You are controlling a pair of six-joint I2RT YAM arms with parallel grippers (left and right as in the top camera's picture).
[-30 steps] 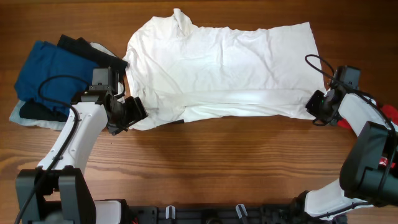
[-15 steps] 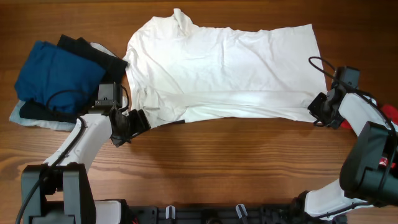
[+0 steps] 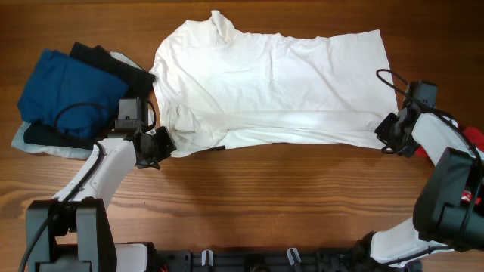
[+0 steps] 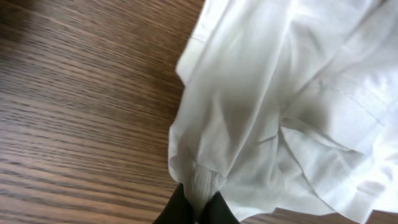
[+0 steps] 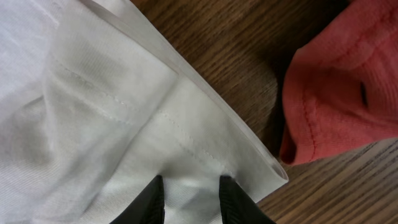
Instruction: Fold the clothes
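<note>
White T-shirt (image 3: 272,83) lies flat at 12 o'clock on the table (image 3: 265,204). Its near edge looks turned up once, and the rest is unfolded, so I'd call it early. Left gripper (image 4: 198,208) is clamped on the shirt's 8 o'clock corner. Right gripper (image 5: 191,202) has its fingers apart, straddling the hem at 4 o'clock. Blue garment (image 3: 64,91) and black garment (image 3: 113,64) are stacked at 9 o'clock, red garment (image 5: 342,81) at 3. No print, label or writing is readable.
</note>
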